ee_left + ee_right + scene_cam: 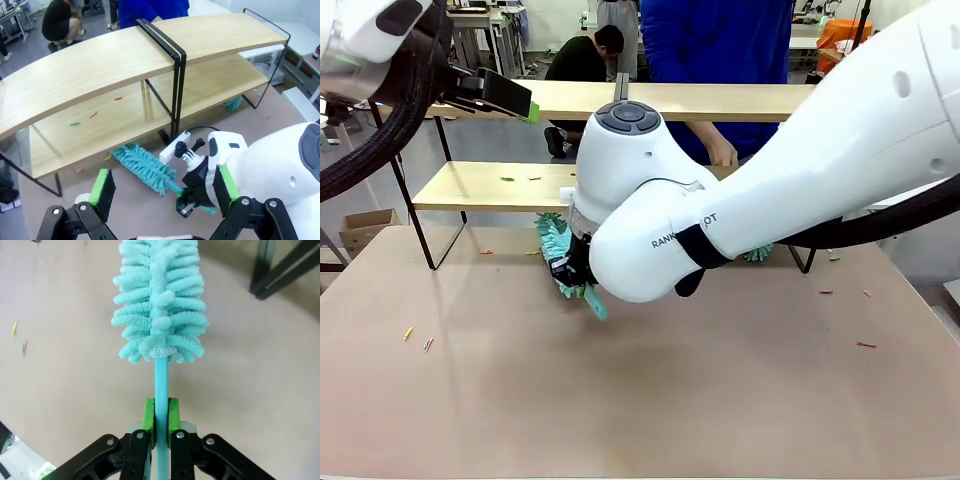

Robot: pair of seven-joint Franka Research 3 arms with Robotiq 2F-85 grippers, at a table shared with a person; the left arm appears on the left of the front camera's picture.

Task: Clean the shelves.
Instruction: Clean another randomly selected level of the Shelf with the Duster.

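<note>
Nearest, the right hand (160, 412) pinches the handle of the teal duster (160, 305), whose head sits low over the bench (620, 420). The left hand (164, 185) is spread, holding nothing. Scraps (420, 340) lie on the bench at 8 o'clock. At 12 o'clock, the shelves (100, 65) carry coloured bits (92, 115) on the lower board, so cleaning is judged unfinished. At 9 o'clock sits a cardboard box (365, 228), possibly empty.
</note>
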